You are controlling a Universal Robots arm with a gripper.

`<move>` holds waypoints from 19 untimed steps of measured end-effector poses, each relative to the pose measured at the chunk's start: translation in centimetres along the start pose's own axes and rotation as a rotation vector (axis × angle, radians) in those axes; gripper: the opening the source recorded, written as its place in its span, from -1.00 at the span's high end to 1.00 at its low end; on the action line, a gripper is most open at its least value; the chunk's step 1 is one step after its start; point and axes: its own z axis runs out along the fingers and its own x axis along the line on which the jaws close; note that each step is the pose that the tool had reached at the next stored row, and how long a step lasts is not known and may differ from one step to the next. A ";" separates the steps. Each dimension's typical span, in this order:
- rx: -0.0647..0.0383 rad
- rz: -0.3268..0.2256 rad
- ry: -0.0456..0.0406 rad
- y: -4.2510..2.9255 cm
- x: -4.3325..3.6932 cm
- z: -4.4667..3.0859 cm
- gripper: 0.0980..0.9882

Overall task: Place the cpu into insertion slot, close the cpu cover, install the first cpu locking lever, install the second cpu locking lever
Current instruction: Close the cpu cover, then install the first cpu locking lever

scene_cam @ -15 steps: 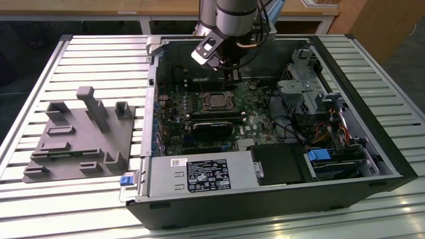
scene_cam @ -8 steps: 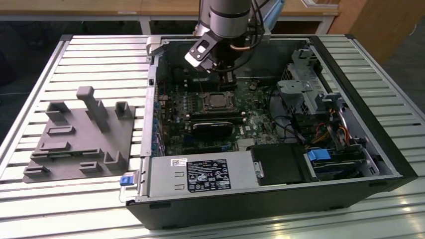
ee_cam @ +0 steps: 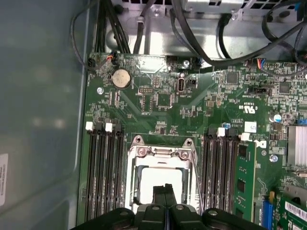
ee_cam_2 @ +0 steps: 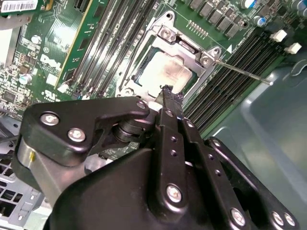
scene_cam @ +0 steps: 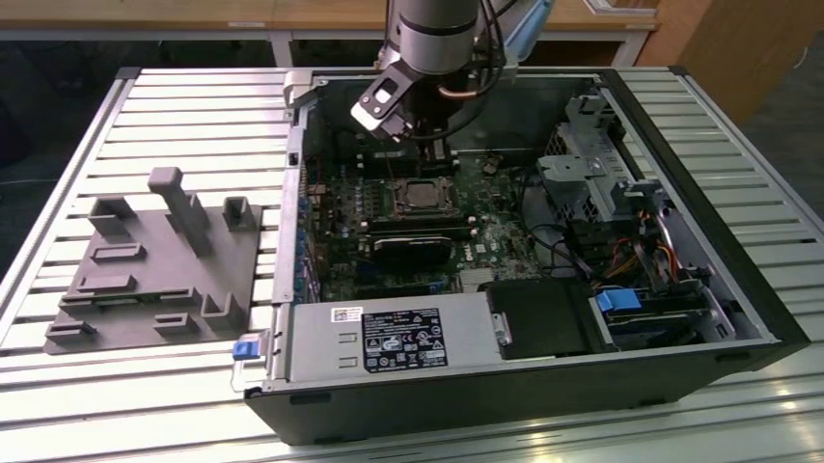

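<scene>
Cpu [ee_cam_2: 165, 72] seated in slot [ee_cam_2: 135, 72]; cover [ee_cam: 163, 152] lies down over it, framing the cpu top. Gripper [ee_cam: 165, 188] hangs just above the cpu, jaws pressed together, gripping nothing. One lever [ee_cam_2: 242, 72] juts out beside the cover, apparently unlatched. Judged: placing and closing done, levers left.

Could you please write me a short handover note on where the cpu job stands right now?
Gripper: shut, holding nothing, tips over the cpu.
Cpu lies seated on the motherboard; cpu cover lies down around it.
Done: cpu placed, cover closed.
Left: the levers. One thin lever sticks out over the memory slots, seemingly unlatched; the other I cannot make out.
</scene>
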 end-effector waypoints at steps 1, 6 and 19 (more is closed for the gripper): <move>0.000 0.000 -0.0001 -0.06 0.00 0.00 0.98; 0.000 0.000 0.0004 -0.30 0.01 0.04 0.98; 0.000 0.000 0.0004 -0.36 0.07 -1.37 0.98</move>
